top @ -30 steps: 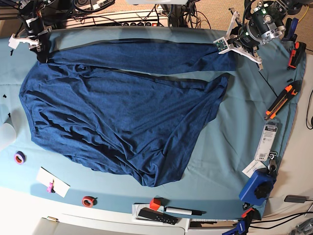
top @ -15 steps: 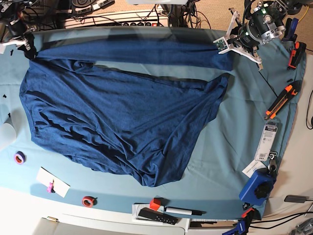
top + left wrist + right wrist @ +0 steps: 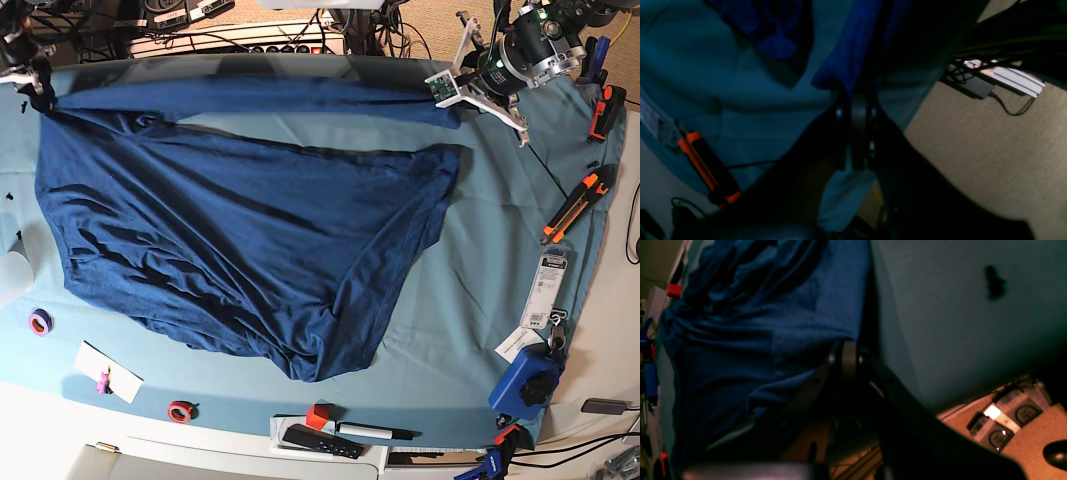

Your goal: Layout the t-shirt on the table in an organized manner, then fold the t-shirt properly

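Navy knit of the t-shirt [image 3: 240, 240] now stretches flatter along the counter [image 3: 500, 230], both arms having drawn apart, left jaws and right jaws each pinching its edge.

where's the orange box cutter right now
In the base view the orange box cutter lies on the table near its right edge, clear of the t-shirt, just above a white label.

Overhead base view, two close wrist views
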